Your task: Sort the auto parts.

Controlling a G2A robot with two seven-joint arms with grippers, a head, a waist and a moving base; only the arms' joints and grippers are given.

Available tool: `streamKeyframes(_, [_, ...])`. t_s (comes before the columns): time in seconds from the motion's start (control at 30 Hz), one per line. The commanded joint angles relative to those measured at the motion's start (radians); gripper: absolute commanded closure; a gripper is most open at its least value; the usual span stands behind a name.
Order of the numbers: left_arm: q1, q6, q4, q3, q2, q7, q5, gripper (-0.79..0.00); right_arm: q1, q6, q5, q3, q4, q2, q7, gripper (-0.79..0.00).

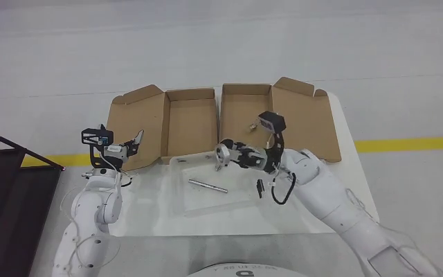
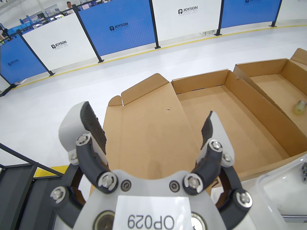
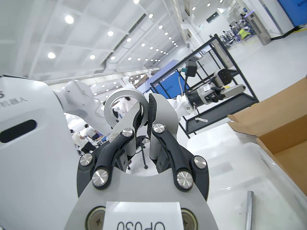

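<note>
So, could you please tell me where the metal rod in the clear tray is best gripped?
Probably at its middle, from straight above, closing across its width: the metal rod lies flat in the clear tray, long and thin, with free space along both sides.

The right end effector (image 3: 145, 106) clamps a metal ring (image 3: 118, 98) (steel rod (image 1: 208, 185) lies in the tray (image 1: 235, 206)).
</note>
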Motion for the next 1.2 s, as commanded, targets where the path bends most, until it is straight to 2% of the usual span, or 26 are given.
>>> streamKeyframes(0.0, [0.000, 0.000, 0.000, 0.000, 0.000, 0.000, 0.000, -0.785, 0.000, 0.000, -0.027, 0.000, 0.000, 0.000, -0.017, 0.000])
streamKeyframes(0.23, [0.000, 0.000, 0.000, 0.000, 0.000, 0.000, 0.000, -0.785, 0.000, 0.000, -0.027, 0.000, 0.000, 0.000, -0.017, 0.000])
streamKeyframes(0.43, [0.000, 0.000, 0.000, 0.000, 0.000, 0.000, 0.000, -0.785, 0.003, 0.043, -0.061, -0.004, -0.020, -0.008, -0.066, 0.000])
streamKeyframes(0.67, [0.000, 0.000, 0.000, 0.000, 0.000, 0.000, 0.000, -0.785, 0.059, 0.050, 0.007, -0.023, -0.020, -0.019, -0.031, 0.000])
streamKeyframes(0.83, [0.000, 0.000, 0.000, 0.000, 0.000, 0.000, 0.000, -0.785, 0.078, 0.057, 0.083, -0.012, -0.009, -0.012, 0.055, 0.000])
streamKeyframes(0.97, [0.000, 0.000, 0.000, 0.000, 0.000, 0.000, 0.000, -0.785, 0.082, 0.056, 0.084, 0.046, 0.022, -0.004, 0.029, 0.000])
streamKeyframes(1.17, [0.000, 0.000, 0.000, 0.000, 0.000, 0.000, 0.000, -0.785, 0.082, 0.056, 0.084, 0.046, 0.022, -0.004, 0.029, 0.000])
